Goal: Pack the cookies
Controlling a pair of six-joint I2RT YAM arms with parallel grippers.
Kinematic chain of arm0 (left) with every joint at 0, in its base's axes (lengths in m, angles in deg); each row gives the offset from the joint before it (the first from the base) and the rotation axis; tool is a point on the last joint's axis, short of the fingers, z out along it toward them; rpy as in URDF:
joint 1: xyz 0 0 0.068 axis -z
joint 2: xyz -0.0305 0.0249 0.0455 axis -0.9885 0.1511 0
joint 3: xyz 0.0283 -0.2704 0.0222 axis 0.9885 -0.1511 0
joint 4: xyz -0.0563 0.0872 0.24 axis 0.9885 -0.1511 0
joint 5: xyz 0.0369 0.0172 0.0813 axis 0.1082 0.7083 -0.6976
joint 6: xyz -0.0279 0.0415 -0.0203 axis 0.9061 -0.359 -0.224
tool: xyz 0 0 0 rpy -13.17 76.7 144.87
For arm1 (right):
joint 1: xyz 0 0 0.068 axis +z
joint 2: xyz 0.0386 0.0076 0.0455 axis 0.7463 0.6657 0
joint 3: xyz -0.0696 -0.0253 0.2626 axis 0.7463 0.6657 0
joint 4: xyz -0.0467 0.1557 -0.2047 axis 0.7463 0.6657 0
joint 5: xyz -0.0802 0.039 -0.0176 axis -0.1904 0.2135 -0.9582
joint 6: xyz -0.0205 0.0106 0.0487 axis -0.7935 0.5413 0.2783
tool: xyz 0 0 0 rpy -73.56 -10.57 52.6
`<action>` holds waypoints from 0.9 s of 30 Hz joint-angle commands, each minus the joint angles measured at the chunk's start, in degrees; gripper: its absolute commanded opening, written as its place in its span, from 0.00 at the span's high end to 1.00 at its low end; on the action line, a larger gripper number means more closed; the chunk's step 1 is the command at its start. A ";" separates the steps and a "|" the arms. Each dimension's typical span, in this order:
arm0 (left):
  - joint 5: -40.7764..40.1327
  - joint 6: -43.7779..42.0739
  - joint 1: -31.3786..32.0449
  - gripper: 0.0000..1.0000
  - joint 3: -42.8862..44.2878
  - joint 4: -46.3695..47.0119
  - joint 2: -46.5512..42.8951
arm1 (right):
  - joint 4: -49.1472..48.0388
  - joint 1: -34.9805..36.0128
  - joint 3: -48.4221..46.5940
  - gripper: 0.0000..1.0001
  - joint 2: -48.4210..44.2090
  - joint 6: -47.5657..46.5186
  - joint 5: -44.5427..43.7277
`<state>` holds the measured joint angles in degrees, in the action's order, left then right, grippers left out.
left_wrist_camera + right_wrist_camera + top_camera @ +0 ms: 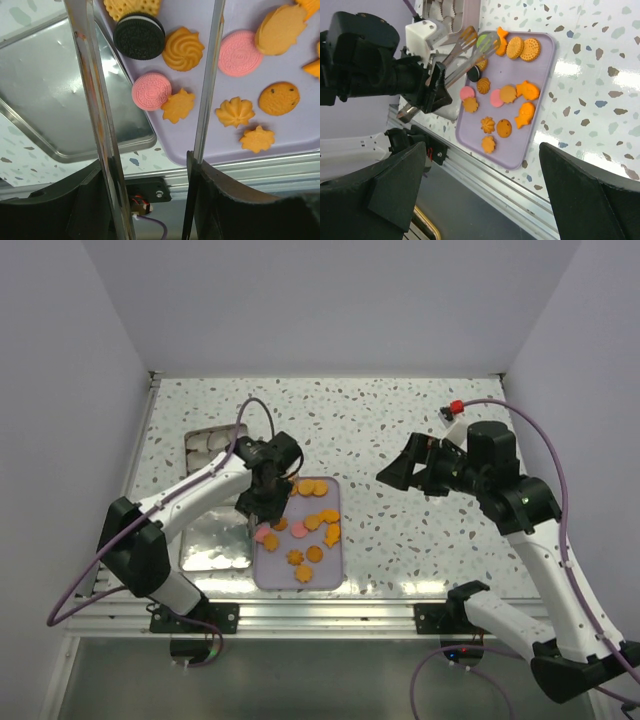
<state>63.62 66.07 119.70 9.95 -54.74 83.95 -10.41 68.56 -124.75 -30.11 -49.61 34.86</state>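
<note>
cookies (305,525) lie scattered on a purple tray (332,570). left gripper (437,92) clamps metal tongs (100,125), tips apart, seemingly touching none. right gripper (398,465) hangs wide open.

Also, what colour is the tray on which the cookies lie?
Pale lilac. The tray shows best in the right wrist view.

Legible text, labels, brands, numbers, signs: none; the embossing on the cookies (151,91) is too fine to read.
</note>
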 commanded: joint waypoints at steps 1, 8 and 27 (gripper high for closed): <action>-0.80 -0.43 1.51 0.39 -1.80 -0.65 -0.18 | 1.36 0.18 0.19 0.01 -1.09 -1.35 -1.06; -1.94 0.27 2.83 0.39 -0.66 -1.27 3.86 | 3.11 0.10 -0.86 0.01 -1.70 -2.58 -1.41; -2.74 0.63 3.00 0.45 4.18 -4.79 10.81 | 5.93 0.10 -0.68 0.01 -3.99 -4.34 -2.91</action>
<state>59.69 66.69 122.39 12.29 -57.93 95.03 -5.16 68.56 -124.68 -33.44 -52.58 33.33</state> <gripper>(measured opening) 0.559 0.986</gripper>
